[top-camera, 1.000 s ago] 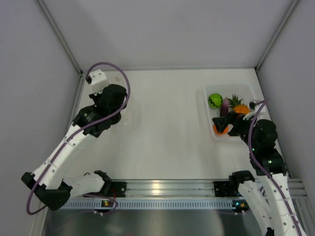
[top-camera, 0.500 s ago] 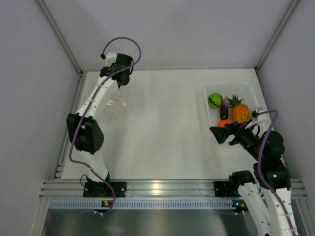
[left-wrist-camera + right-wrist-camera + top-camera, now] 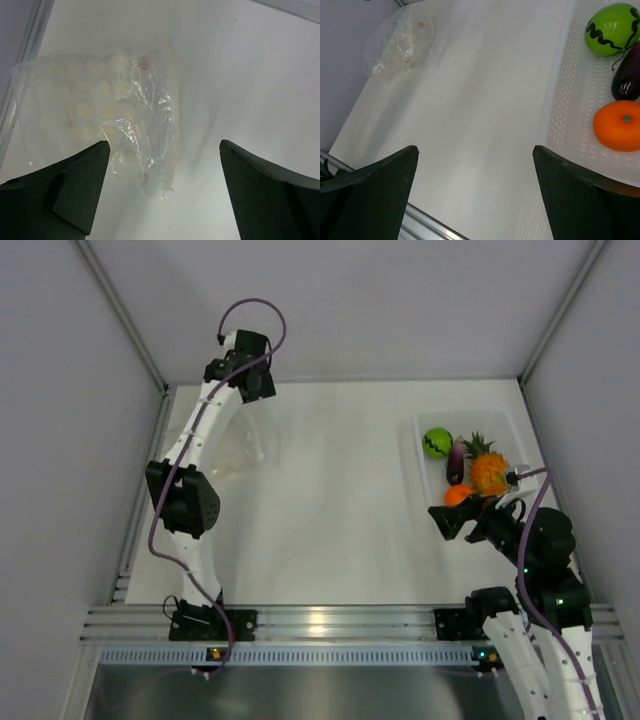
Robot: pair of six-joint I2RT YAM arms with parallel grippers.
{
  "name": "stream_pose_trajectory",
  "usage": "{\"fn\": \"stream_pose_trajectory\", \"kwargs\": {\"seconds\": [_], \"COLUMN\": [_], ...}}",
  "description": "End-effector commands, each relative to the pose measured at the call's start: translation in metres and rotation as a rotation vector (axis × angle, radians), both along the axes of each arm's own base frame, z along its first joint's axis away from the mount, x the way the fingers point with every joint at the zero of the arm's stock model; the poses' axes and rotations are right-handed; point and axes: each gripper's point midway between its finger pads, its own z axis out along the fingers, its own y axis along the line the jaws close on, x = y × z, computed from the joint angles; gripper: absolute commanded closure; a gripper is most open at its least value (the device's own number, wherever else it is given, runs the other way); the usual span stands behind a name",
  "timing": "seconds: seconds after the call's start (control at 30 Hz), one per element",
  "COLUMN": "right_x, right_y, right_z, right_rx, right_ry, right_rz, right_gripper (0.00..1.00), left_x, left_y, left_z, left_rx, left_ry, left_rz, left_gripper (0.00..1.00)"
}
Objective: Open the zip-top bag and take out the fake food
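The zip-top bag [image 3: 100, 110], clear with white dots, lies flat and crumpled on the table at the far left [image 3: 237, 452]; no toy shows inside it. My left gripper [image 3: 164, 144] hangs open above its near corner, high at the back left [image 3: 248, 378], touching nothing. The fake food sits in the white tray [image 3: 505, 425]: green ball [image 3: 437, 443], purple eggplant [image 3: 456, 462], pineapple [image 3: 489, 469] and orange [image 3: 458, 495]. My right gripper [image 3: 444, 520] stands open and empty just in front of the tray's near left corner [image 3: 474, 148].
The perforated tray wall [image 3: 570, 100] runs along the right of the right wrist view, with the green ball [image 3: 612, 30], eggplant [image 3: 627, 80] and orange [image 3: 620, 125] behind it. Enclosure walls close in left, right and back. A metal rail [image 3: 320, 620] crosses the near edge.
The left arm has swung down and back from higher over the bag, which lies on the table; its jaws now stand open. The right gripper drew back from the tray, leaving the orange inside.
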Motion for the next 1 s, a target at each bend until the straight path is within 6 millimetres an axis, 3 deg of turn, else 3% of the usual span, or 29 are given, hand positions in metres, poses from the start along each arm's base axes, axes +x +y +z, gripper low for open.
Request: {"fn": "stream_pose_trajectory", "kwargs": {"seconds": [0.0, 0.03, 0.13, 0.17, 0.2, 0.23, 0.27, 0.33, 0.37, 0.4, 0.43, 0.47, 0.53, 0.57, 0.77, 0.97], "right_x": [-0.002, 0.000, 0.008, 0.010, 0.010, 0.009, 0.006, 0.004, 0.001, 0.000, 0.002, 0.000, 0.004, 0.004, 0.012, 0.012], "right_y": [-0.007, -0.010, -0.031, -0.047, -0.055, -0.062, -0.065, -0.066, -0.067, -0.063, -0.065, -0.066, -0.072, -0.075, -0.088, -0.085], "right_z": [0.018, 0.018, 0.020, 0.024, 0.027, 0.031, 0.039, 0.050, 0.061, 0.067, 0.071, 0.082, 0.087, 0.093, 0.085, 0.081], "right_rx": [-0.018, -0.024, -0.078, -0.109, -0.136, -0.155, -0.158, -0.181, -0.184, -0.185, -0.194, -0.195, -0.228, -0.242, -0.300, -0.296], "right_ry": [-0.053, -0.053, -0.079, -0.086, -0.101, -0.111, -0.127, -0.151, -0.173, -0.184, -0.181, -0.199, -0.195, -0.207, -0.189, -0.212], "right_rz": [-0.037, -0.051, -0.167, -0.253, -0.286, -0.323, -0.334, -0.330, -0.330, -0.304, -0.312, -0.316, -0.340, -0.351, -0.412, -0.398], "right_gripper": [0.01, 0.01, 0.01, 0.01, 0.01, 0.01, 0.01, 0.01, 0.01, 0.01, 0.01, 0.01, 0.01, 0.01, 0.01, 0.00], "left_x": [-0.030, -0.039, -0.088, -0.101, -0.114, -0.143, -0.152, -0.193, -0.205, -0.217, -0.240, -0.249, -0.277, -0.283, -0.342, -0.373], "left_y": [-0.018, -0.025, -0.024, -0.026, -0.022, -0.013, -0.008, 0.009, 0.017, 0.021, 0.029, 0.033, 0.046, 0.051, 0.059, 0.065], "left_z": [0.126, 0.127, 0.170, 0.153, 0.154, 0.180, 0.153, 0.167, 0.151, 0.151, 0.163, 0.151, 0.158, 0.150, 0.155, 0.158], "left_rx": [-0.179, -0.213, -0.271, -0.285, -0.284, -0.290, -0.268, -0.244, -0.214, -0.204, -0.202, -0.187, -0.147, -0.114, -0.105, -0.100], "left_ry": [-0.258, -0.249, -0.330, -0.287, -0.294, -0.372, -0.330, -0.406, -0.385, -0.400, -0.459, -0.446, -0.511, -0.500, -0.651, -0.705], "left_rz": [-0.110, -0.151, -0.212, -0.233, -0.227, -0.228, -0.218, -0.216, -0.210, -0.212, -0.218, -0.220, -0.225, -0.225, -0.315, -0.336], "left_gripper": [0.02, 0.02, 0.02, 0.02, 0.02, 0.02, 0.02, 0.02, 0.02, 0.02, 0.02, 0.02, 0.02, 0.02, 0.02, 0.02]}}
